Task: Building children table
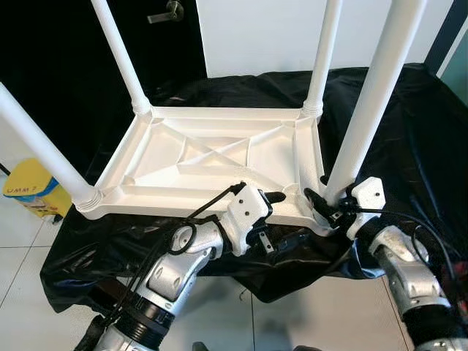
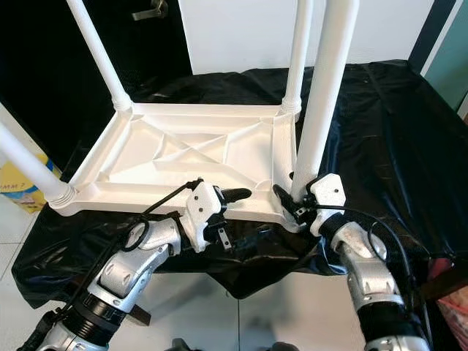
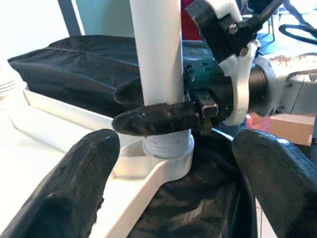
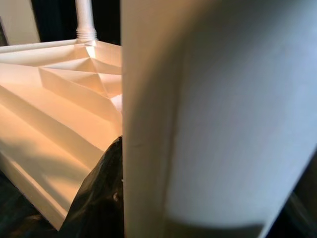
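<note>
The children table lies upside down on a desk draped in black sheeting, 4 white legs pointing up. At its near right corner the right gripper has its fingers clamped on the base of the near right leg, apparently seating or twisting it into the socket. Just left of that corner the left gripper hovers, fingers apart, by the table's near edge. The next move probably calls for steadying the frame while the leg is tightened. Beyond the table's far left corner stands a dark door; a yellow box sits on the floor left of the table.
</note>
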Robot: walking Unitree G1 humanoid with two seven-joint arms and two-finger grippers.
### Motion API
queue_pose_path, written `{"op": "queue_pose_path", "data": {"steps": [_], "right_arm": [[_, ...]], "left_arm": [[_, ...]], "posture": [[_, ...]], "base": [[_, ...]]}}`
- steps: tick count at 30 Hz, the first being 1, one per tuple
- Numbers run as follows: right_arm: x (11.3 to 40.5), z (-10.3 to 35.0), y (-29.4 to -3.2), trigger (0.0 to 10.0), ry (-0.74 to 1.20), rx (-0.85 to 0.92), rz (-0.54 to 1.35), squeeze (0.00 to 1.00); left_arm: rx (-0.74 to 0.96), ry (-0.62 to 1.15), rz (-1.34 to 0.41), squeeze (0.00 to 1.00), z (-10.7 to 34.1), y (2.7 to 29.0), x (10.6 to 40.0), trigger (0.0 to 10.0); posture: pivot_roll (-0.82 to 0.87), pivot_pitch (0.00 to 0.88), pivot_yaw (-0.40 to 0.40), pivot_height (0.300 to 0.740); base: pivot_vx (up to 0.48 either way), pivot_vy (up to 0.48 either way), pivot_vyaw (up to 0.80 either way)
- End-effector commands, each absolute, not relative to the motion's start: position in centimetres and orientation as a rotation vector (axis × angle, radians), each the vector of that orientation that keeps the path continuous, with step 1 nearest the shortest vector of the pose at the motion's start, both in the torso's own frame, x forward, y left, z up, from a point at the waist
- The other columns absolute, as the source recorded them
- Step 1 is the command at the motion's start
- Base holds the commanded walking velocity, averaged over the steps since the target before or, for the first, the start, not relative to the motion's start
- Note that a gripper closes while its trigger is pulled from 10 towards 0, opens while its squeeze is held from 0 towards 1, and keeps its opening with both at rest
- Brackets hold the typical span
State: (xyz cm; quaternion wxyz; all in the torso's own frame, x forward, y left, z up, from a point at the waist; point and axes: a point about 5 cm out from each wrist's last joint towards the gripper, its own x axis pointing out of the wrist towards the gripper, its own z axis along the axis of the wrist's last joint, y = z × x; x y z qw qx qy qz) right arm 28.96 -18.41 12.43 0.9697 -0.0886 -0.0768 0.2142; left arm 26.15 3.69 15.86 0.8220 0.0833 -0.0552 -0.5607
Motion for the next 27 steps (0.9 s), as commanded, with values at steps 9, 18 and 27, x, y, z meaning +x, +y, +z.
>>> {"op": "queue_pose_path", "data": {"steps": [9, 18, 27], "right_arm": [[28.3, 10.2, -17.7, 10.0, -0.069, -0.162, 0.186, 0.00], [27.6, 9.4, -16.1, 10.0, -0.043, -0.141, 0.029, 0.00], [27.5, 9.2, -15.3, 10.0, -0.031, -0.123, -0.051, 0.00]], "left_arm": [[0.167, -0.106, -1.145, 0.00, 15.3, 4.1, 26.5, 10.0], [0.184, -0.104, -1.140, 0.00, 15.1, 4.0, 26.5, 10.0], [0.188, -0.106, -1.137, 0.00, 15.2, 4.0, 26.6, 10.0]], "posture": [[-0.15, 0.025, 0.030, 0.740], [-0.14, 0.013, 0.027, 0.740], [-0.14, 0.009, 0.027, 0.740]], "base": [[0.000, 0.000, 0.00], [0.000, 0.000, 0.00], [0.000, 0.000, 0.00]]}}
